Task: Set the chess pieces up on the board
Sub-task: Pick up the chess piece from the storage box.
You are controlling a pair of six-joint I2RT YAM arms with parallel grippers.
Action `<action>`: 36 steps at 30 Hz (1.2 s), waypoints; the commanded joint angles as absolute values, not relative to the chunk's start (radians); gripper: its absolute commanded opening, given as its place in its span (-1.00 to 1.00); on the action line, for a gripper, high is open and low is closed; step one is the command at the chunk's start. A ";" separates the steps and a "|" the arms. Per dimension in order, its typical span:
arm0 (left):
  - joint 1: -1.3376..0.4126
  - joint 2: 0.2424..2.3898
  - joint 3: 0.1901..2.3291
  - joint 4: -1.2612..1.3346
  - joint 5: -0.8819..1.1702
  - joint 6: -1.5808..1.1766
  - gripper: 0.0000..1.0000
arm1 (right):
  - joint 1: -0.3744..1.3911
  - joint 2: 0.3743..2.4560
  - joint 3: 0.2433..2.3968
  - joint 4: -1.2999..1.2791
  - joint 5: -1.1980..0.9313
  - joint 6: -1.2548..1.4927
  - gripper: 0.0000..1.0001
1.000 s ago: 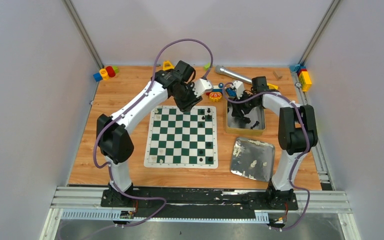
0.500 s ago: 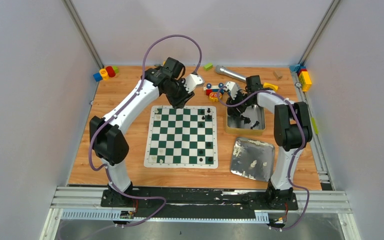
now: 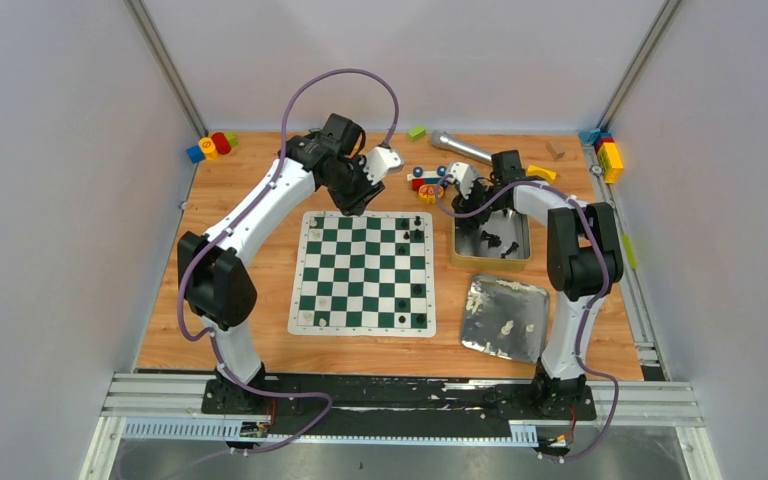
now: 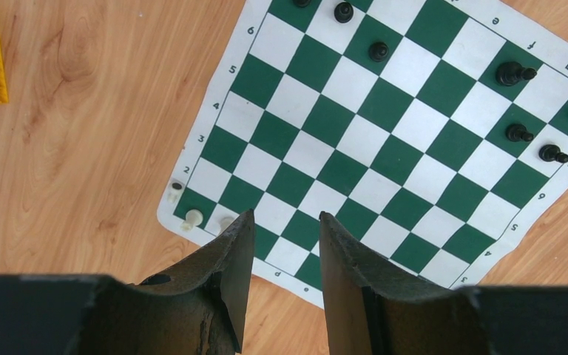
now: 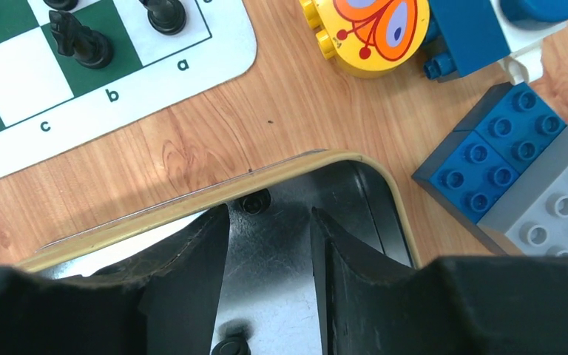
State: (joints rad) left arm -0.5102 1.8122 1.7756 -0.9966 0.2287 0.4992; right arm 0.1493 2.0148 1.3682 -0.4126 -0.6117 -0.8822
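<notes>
left claw (image 4: pixel 285 216) open above board (image 4: pixel 325 122); right claw (image 5: pixel 269 212) open over tin (image 5: pixel 325 157). Right wrist cam shows a black piece (image 5: pixel 231 346) inside tin; top cam can't resolve claw gaps

Board (image 3: pixel 364 272) lies flat mid-table: green/white checks, white border. Black pieces (image 3: pixel 418 235) sit mostly at its 1 o'clock corner, with some down the 3 o'clock edge. Cream pieces (image 3: pixel 318 318) at 7 o'clock corner. More black in tin (image 3: pixel 490 265), more cream on silver tray (image 3: pixel 480 300).
</notes>
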 commanded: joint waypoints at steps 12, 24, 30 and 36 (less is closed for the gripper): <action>-0.493 1.788 1.774 -0.975 0.244 0.516 -0.10 | 0.171 2.049 1.427 -0.359 -0.658 -0.928 -0.35; -0.489 1.786 1.768 -0.978 0.250 0.512 -0.10 | 0.171 2.021 1.416 -0.355 -0.633 -0.928 -0.86; -0.484 1.769 1.747 -0.964 0.249 0.504 -0.10 | 0.169 1.959 1.383 -0.357 -0.586 -0.924 -0.99; -0.472 1.743 1.733 -0.945 0.252 0.480 -0.09 | 0.157 1.884 1.338 -0.369 -0.550 -0.900 -1.00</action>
